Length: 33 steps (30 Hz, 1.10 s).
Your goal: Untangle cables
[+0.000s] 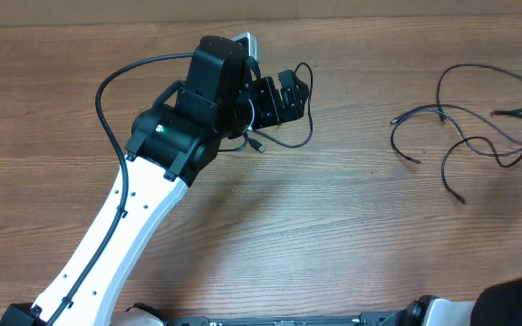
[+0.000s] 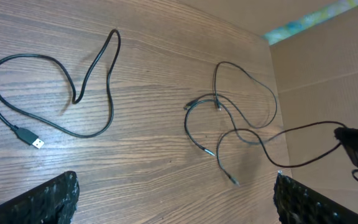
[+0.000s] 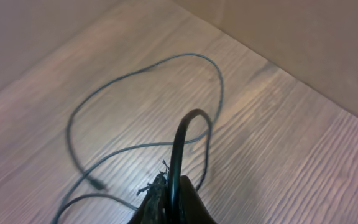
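- Clenched right gripper (image 3: 169, 202) grips one thin black cable (image 3: 178, 140) that leads from the tangle (image 1: 465, 138) at the far right.
- Tangle shows four free plug ends (image 1: 417, 161); cord count unclear.
- Spread, empty left gripper (image 2: 176, 202) hangs above one separate looped cable (image 2: 74, 98).

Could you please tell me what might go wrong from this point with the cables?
1. The right gripper is shut on one cord of the tangle; pulling could tighten its crossings or drag the whole bunch.
2. The left gripper, open, hangs over the separate USB cable, so nothing pins the tangle down.
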Motion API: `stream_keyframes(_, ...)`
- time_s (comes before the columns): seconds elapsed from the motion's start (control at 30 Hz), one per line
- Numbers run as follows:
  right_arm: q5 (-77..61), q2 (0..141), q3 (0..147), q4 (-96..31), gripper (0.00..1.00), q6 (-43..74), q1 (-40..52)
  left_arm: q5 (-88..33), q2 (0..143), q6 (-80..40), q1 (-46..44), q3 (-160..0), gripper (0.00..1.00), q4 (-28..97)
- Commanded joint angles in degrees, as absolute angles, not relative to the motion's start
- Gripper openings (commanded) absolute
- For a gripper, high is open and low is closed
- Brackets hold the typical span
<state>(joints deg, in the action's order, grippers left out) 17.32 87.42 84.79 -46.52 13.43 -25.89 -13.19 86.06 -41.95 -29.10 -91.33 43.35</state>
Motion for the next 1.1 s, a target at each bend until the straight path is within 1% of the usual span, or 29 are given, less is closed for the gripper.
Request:
stream_keyframes(0.0,17.7,89.6,85.9,-44.6,0.04,13.2,-29.7,-12.6,86.6,-41.1,-28.9,-91.5,1.0,43.3)
stream_keyframes(0.2,16.3,92.6,85.9,-40.3,0.04,13.2,-35.6,-12.6,86.6,-41.1,-28.9,-91.5,1.0,43.3)
stream_keyframes(0.5,2.7,99.7,85.8,-30.9,0.04,13.2,-43.8,-12.6,86.6,-41.1,-28.9,-91.5,1.0,43.3)
stream_keyframes(0.93,1.4,106.6,85.8,-23.8,0.04,13.2,-46.6,-12.6,86.6,-41.1,-28.9,-91.5,1.0,43.3)
stream_keyframes(0.97,1.4,106.8,85.8,-23.5,0.06,13.2,-46.6,-12.6,86.6,-41.1,-28.9,-91.5,0.99,43.3)
stream_keyframes(1.0,1.4,106.8,85.8,-23.4,0.15,13.2,-46.6,-12.6,86.6,-41.1,-28.9,-91.5,1.0,43.3)
stream_keyframes(1.03,1.4,106.8,85.8,-23.4,0.31,13.2,-46.6,-12.6,86.6,-41.1,-28.9,-91.5,1.0,43.3)
stream_keyframes(1.07,1.4,106.8,85.8,-23.4,0.55,13.2,-46.6,-12.6,86.6,-41.1,-28.9,-91.5,1.0,43.3)
